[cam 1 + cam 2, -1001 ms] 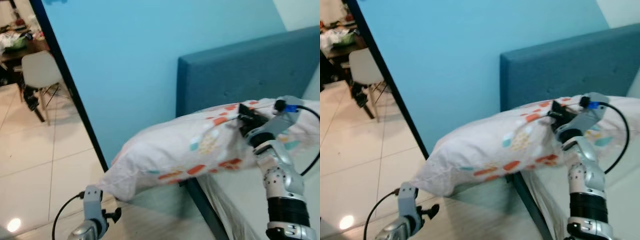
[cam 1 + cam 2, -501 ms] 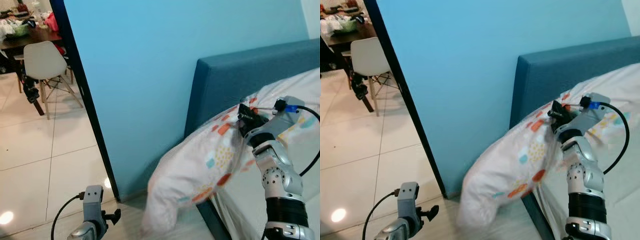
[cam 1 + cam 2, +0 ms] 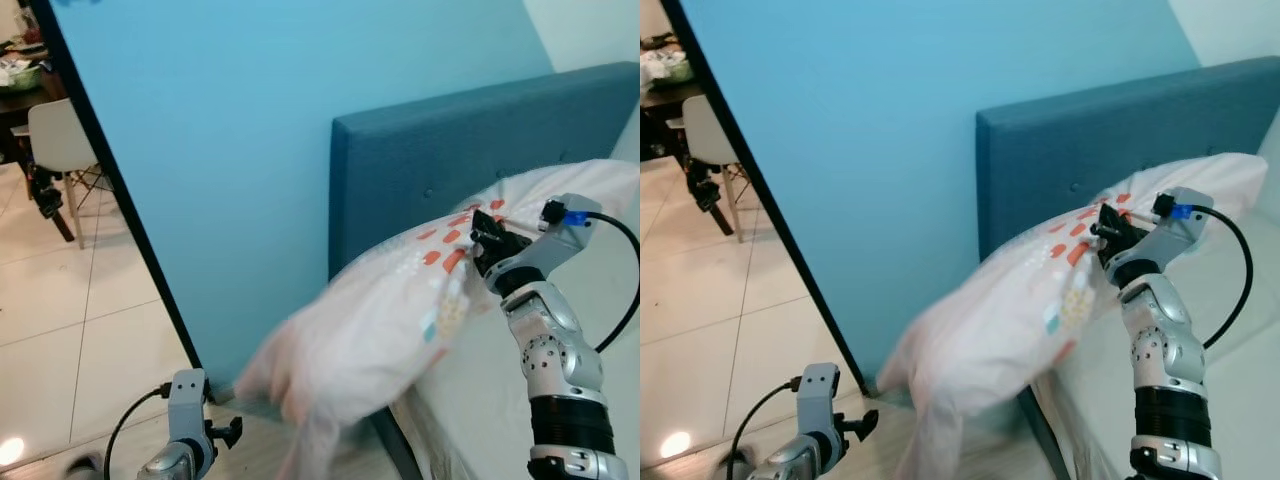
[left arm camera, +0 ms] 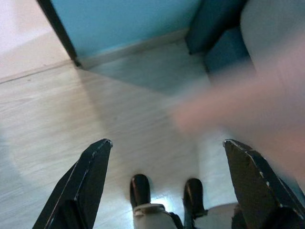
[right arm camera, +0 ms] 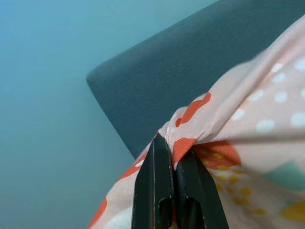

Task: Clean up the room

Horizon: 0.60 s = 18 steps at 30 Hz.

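Observation:
A pale pink pillow (image 3: 400, 310) with orange and teal patches hangs blurred over the bed's left edge, in front of the dark blue headboard (image 3: 450, 150). My right gripper (image 3: 482, 240) is shut on a pinch of the pillow's cover (image 5: 190, 136), up near the headboard. One end of the pillow droops toward the floor. My left gripper (image 4: 167, 186) is open and low over the pale wood floor, beside the bed corner, with the blurred pillow (image 4: 248, 105) passing just ahead of it.
The bed's mattress (image 3: 470, 400) lies at right. A light blue wall (image 3: 250, 120) ends at a dark door frame (image 3: 120, 200). Beyond it are white floor tiles (image 3: 60, 330), a white chair (image 3: 55, 140) and a cluttered table (image 3: 20, 85).
The pillow has swung, its hanging end dropping and blurring. The camera view has shifted sideways. My right gripper keeps its hold; the left arm stays low.

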Motion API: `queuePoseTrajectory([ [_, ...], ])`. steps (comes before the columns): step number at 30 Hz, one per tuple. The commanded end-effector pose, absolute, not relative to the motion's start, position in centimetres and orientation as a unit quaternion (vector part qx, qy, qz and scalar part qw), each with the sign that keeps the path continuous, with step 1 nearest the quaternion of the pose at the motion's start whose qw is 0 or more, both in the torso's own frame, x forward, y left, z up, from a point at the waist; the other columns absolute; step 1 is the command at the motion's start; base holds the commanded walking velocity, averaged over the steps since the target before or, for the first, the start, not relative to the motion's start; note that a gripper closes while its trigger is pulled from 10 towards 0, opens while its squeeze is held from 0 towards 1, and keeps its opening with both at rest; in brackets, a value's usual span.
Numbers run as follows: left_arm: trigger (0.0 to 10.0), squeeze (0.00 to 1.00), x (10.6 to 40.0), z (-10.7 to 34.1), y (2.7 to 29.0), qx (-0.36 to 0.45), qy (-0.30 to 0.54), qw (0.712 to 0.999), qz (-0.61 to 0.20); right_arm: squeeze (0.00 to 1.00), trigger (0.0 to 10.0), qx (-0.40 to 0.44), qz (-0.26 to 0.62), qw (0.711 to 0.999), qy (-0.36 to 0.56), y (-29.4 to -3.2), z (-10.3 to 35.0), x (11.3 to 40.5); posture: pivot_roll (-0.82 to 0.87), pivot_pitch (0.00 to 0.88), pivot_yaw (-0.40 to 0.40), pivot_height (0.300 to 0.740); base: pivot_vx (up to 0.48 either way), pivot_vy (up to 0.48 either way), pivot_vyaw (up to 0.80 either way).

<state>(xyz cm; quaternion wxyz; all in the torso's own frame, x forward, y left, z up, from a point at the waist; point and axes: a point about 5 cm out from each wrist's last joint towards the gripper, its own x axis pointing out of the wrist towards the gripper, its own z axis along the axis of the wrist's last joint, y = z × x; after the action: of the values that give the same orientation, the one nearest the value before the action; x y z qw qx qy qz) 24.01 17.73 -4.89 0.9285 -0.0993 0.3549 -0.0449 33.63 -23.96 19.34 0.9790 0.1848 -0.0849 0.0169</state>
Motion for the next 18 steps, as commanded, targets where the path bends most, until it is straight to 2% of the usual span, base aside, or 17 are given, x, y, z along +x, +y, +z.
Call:
queuePoseTrajectory([
  [1, 10.0, 0.00, 23.58, -5.10, 18.36, -0.097, 0.358, 0.928, -0.041, 0.00, 10.0, 0.175, 0.031, 0.976, -0.123, -23.54, 21.13, 33.65, -0.01, 0.000, 0.019, 0.739, 0.000, -0.458, 0.00],
  [10, 10.0, 0.00, 23.41, -5.24, 18.54, -0.084, 0.362, 0.928, -0.025, 0.00, 10.0, 0.175, 0.033, 0.977, -0.119, -23.41, 20.91, 33.63, -0.01, 0.000, 0.015, 0.739, 0.000, -0.380, 0.00],
  [18, 10.0, 0.00, 23.79, -4.91, 18.89, -0.078, 0.353, 0.932, -0.021, 0.00, 10.0, 0.177, 0.027, 0.977, -0.119, -23.34, 20.77, 33.77, -0.01, 0.000, 0.015, 0.739, 0.000, 0.000, 0.00],
])
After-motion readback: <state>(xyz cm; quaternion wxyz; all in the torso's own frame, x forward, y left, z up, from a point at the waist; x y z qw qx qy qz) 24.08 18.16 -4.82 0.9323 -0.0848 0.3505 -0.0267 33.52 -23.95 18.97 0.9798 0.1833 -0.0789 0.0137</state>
